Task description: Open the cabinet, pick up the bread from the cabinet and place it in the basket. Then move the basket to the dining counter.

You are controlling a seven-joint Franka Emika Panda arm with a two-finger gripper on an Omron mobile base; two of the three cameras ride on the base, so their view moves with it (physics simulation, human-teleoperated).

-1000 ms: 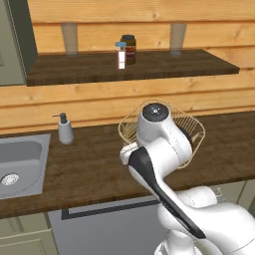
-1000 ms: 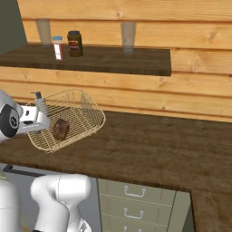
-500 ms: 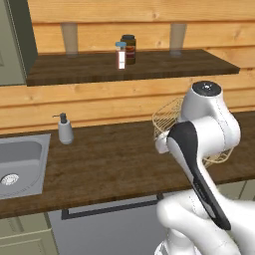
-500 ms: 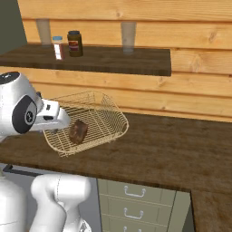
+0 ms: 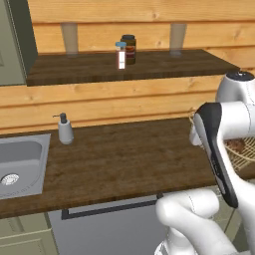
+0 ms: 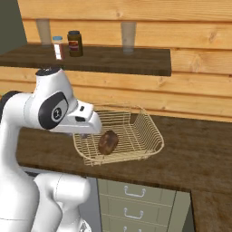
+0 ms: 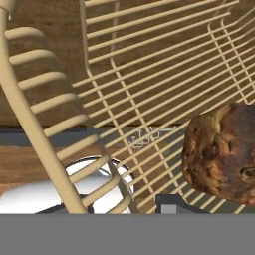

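Basket (image 6: 136, 136) now carried further to the right than 1 second ago, lifted off the counter (image 6: 199, 154) and tilted, past the front edge. Meaning: bread step done, transport to the dining counter under way. Gripper (image 6: 80, 135) clamped on the left rim of the basket, jaws still clearly apart around the basket's side. Inside the basket: 1 bread (image 6: 107, 142), lying on the mesh floor close to the held side. On the shelf (image 5: 149, 67): brown jar (image 5: 129, 48) and small white bottle (image 5: 120, 55), untouched.
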